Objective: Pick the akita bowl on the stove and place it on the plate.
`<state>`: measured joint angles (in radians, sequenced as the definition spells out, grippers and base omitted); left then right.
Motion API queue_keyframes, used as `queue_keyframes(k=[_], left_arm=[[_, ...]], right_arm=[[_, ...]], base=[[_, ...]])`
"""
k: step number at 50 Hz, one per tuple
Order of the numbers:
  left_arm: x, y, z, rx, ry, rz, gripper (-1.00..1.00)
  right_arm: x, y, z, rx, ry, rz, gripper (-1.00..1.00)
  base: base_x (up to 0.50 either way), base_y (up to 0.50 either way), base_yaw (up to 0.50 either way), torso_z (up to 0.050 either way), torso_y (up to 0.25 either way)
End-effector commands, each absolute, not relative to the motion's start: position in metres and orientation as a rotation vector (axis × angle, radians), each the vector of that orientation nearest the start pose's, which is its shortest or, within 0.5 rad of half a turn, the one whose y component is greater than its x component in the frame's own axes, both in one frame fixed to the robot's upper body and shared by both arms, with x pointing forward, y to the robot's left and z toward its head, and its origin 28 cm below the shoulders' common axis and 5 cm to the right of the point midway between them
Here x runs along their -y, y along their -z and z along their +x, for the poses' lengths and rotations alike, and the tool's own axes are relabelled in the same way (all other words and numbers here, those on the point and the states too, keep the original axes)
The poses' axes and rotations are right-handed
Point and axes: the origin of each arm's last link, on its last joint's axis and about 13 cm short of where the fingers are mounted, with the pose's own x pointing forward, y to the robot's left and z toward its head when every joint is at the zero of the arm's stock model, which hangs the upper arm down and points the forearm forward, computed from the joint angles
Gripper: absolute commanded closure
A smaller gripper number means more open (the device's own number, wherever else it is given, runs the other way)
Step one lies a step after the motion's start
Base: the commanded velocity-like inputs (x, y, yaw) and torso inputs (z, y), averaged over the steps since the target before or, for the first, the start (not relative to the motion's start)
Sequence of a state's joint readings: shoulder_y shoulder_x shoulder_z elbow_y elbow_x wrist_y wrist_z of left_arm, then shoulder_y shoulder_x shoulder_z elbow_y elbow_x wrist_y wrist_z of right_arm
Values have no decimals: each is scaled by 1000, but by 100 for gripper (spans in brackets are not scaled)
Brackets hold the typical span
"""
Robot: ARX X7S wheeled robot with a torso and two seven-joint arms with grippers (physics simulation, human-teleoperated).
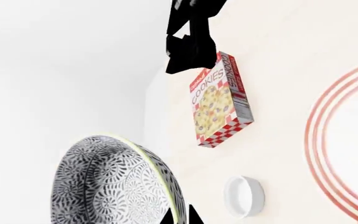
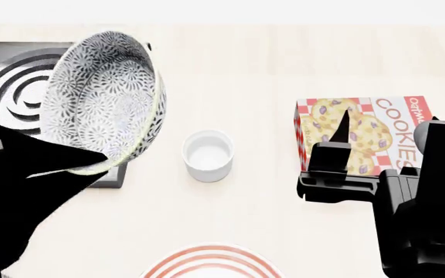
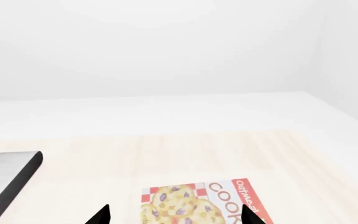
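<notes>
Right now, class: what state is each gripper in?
Left gripper: closed on the akita bowl, lifted and tilted.
Right gripper: open, holding nothing.

The plate [image 2: 211,263] is cut off by the head view's near edge. The akita bowl [image 2: 102,98] hides part of the stove [image 2: 10,69] and the left gripper's [image 2: 91,159] fingertips.

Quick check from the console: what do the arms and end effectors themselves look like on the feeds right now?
Both render flat matte black, blocky and angular, with no visible cables, markings or sleeves. The right end effector ends in slim pointed fingers on a boxy body. The left end effector is a near-featureless black silhouette, one small grey square on it.
</notes>
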<state>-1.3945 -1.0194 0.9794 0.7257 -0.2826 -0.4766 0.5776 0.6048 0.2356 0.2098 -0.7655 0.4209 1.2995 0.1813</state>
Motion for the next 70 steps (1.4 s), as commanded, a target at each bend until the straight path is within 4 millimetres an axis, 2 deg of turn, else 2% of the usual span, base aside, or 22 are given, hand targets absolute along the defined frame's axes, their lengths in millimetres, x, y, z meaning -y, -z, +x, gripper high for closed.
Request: queue_keyframes(k=[1, 7, 16, 29, 38, 48, 70], left_arm=[[-251, -321, 210, 389, 1065, 1425, 100], [-251, -312, 207, 354, 1116, 1441, 100], [-241, -311, 203, 360, 1189, 1469, 100], [-216, -308, 209, 391, 1247, 1466, 100], [-203, -300, 221, 382, 1242, 1417, 100], [-199, -285, 230, 335, 1246, 1388, 100], [-191, -262, 232, 271, 1292, 1373, 100]], right_arm=[[145, -220, 233, 91, 73, 17, -100], [145, -220, 234, 91, 74, 17, -100], [145, -221, 233, 91, 74, 16, -100], [145, -221, 234, 91, 73, 15, -100], [145, -219, 235, 90, 72, 15, -100], [145, -219, 235, 90, 72, 15, -100], [145, -219, 235, 90, 72, 15, -100]], base=[[0, 0, 0, 0, 0], [0, 0, 0, 0, 0], [0, 0, 0, 0, 2], [0, 0, 0, 0, 0], [0, 0, 0, 0, 0], [0, 0, 0, 0, 0], [0, 0, 0, 0, 0]])
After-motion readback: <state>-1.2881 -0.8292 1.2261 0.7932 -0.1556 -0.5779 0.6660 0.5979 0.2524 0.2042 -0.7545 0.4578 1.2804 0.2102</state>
